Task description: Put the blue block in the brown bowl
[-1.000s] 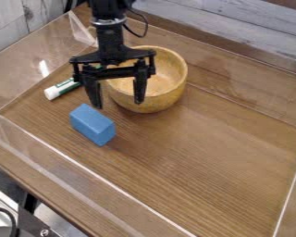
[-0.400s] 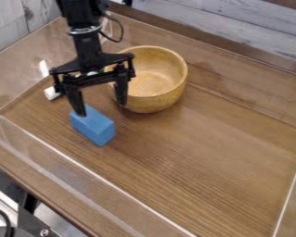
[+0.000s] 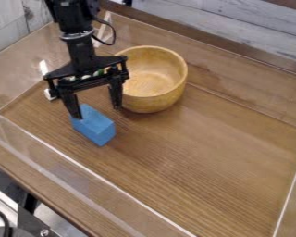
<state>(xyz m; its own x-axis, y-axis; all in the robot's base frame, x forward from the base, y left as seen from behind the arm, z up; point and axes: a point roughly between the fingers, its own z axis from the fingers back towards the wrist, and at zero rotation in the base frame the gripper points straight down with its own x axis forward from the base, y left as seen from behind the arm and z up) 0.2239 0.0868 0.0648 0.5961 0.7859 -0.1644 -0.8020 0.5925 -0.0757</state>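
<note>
Now | 1 tool (image 3: 95, 101), jaws spread wide, nothing held | 1 blue block (image 3: 96, 128) | 1 brown bowl (image 3: 162, 93)

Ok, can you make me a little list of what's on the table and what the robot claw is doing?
blue block: lying on the wooden table, not picked up yet
brown bowl: empty, to the right of the block in the picture
gripper: open, pointing down, right above the block's far end
marker pen: mostly hidden behind the gripper
block in bowl: no
</note>
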